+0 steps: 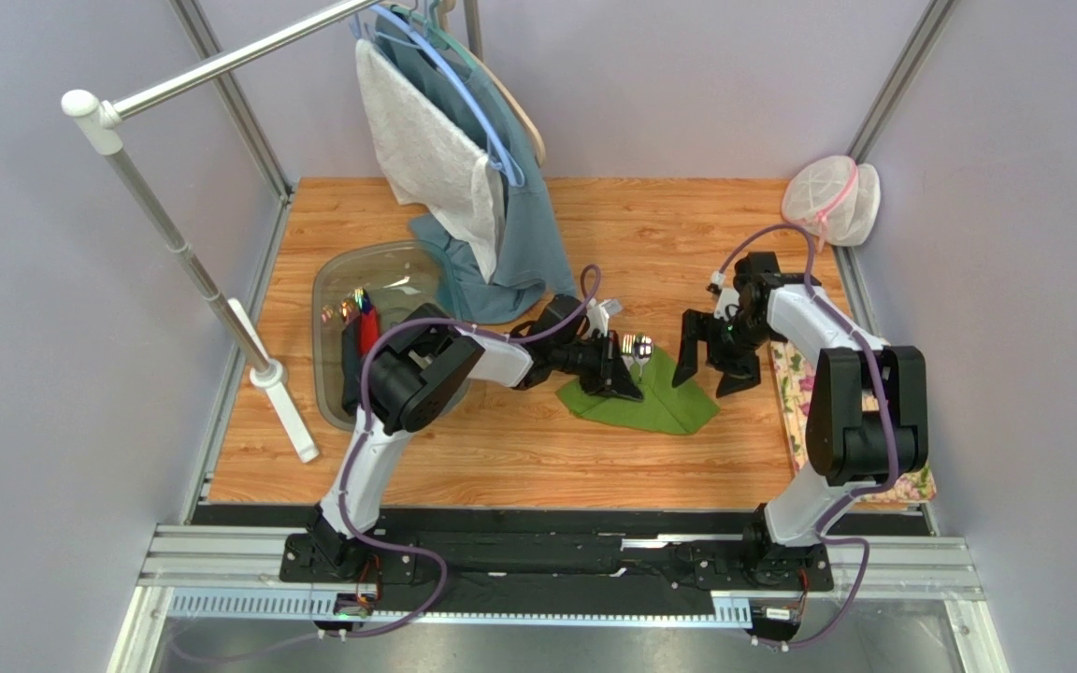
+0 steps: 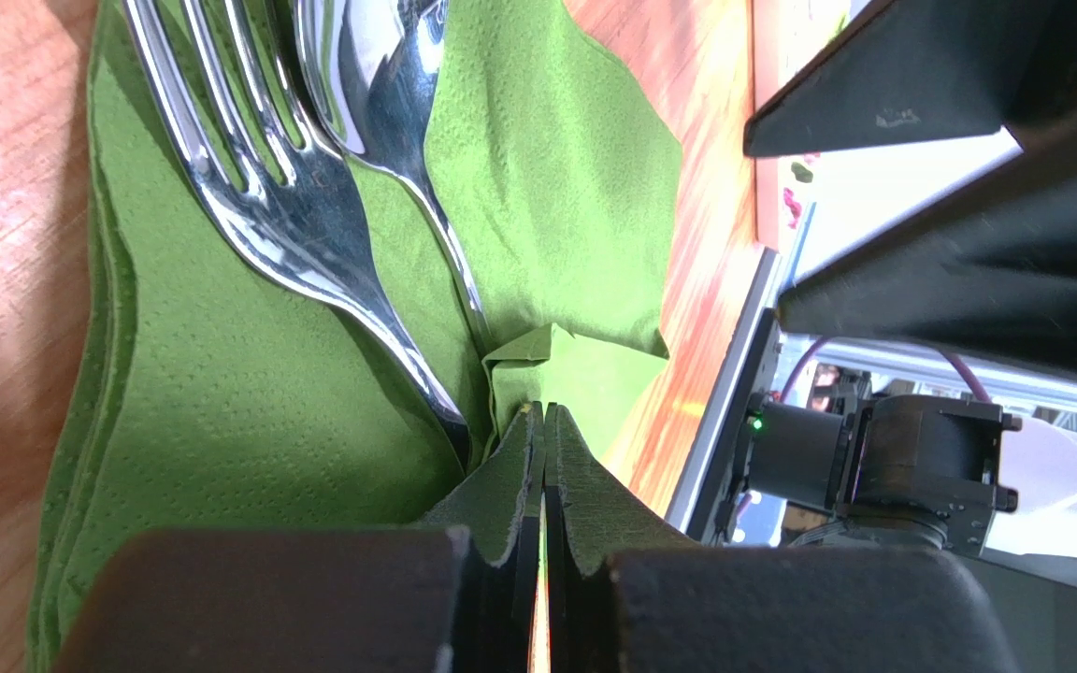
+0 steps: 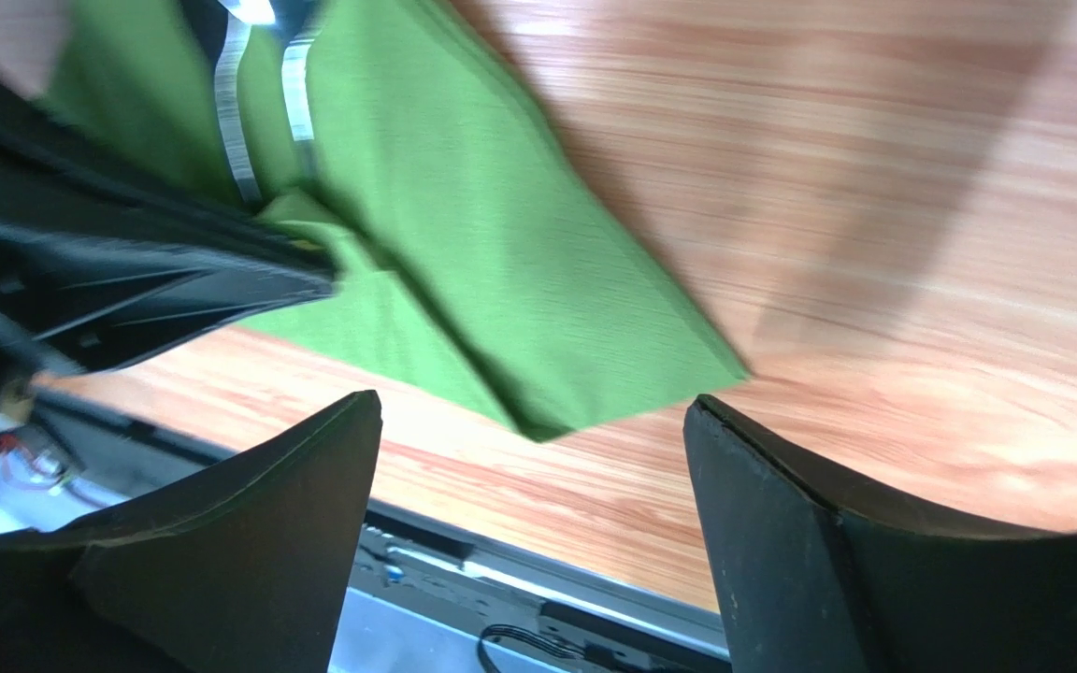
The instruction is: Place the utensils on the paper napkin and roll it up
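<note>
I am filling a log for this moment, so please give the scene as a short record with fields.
paper napkin: green, partly folded, on the wooden table
utensils: fork and spoon side by side on the napkin
left gripper: shut, pinching a fold of the napkin
right gripper: open, holding nothing, near a napkin corner
stage: utensils placed, rolling not finished

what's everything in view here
grass-green paper napkin: 1, green, mid-table
shiny metal fork: 1, silver, on napkin
shiny metal spoon: 1, silver, beside fork
clear plastic tub: 1, clear, left side
teal-blue hanging garment: 1, teal, far side
white-and-metal clothes rail: 1, silver, left side
flowered pink mat: 1, pink, right edge
white mesh bag: 1, white, far right
left gripper: 1, black, shut on napkin
right gripper: 1, black, open, right of napkin
</note>
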You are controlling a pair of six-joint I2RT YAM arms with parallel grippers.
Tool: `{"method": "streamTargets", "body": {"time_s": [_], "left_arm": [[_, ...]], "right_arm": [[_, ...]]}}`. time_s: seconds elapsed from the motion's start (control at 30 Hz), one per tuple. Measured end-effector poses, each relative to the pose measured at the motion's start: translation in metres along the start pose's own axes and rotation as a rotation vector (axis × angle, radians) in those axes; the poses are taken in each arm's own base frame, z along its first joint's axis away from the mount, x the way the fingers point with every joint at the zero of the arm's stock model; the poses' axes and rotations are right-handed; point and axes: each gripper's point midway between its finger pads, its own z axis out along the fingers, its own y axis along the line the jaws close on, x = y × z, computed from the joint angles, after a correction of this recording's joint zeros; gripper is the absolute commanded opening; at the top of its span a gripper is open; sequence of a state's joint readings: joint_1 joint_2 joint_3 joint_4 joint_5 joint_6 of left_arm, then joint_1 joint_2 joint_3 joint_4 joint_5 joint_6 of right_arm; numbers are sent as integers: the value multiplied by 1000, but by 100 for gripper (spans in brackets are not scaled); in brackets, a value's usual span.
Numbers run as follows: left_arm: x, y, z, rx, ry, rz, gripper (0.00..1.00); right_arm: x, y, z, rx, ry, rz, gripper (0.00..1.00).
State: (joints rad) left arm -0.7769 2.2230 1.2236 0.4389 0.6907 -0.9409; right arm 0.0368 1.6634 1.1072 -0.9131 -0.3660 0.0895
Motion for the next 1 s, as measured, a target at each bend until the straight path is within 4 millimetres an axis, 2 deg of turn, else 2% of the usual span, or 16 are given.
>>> {"method": "streamTargets", "body": {"time_s": [0.2, 0.37, 0.6, 0.77, 0.87, 1.0], "left_arm": [[-1, 0, 1, 1, -1, 1, 1], [-1, 0, 1, 1, -1, 2, 1], [-2, -1, 1, 2, -3, 3, 1], [-2, 0, 1, 2, -3, 2, 1], [-2, 0, 1, 3, -2, 2, 1], [-4, -1, 2, 3, -4, 3, 1]], "right_arm": [[4, -25, 8, 83, 41, 35, 87], [12, -31, 23, 87, 111, 58, 86], [21, -6, 28, -69, 169, 119, 84], [18, 15, 30, -203, 174, 142, 80], [11, 26, 30, -268, 151, 137, 75], [6, 34, 28, -317, 134, 135, 65]]}}
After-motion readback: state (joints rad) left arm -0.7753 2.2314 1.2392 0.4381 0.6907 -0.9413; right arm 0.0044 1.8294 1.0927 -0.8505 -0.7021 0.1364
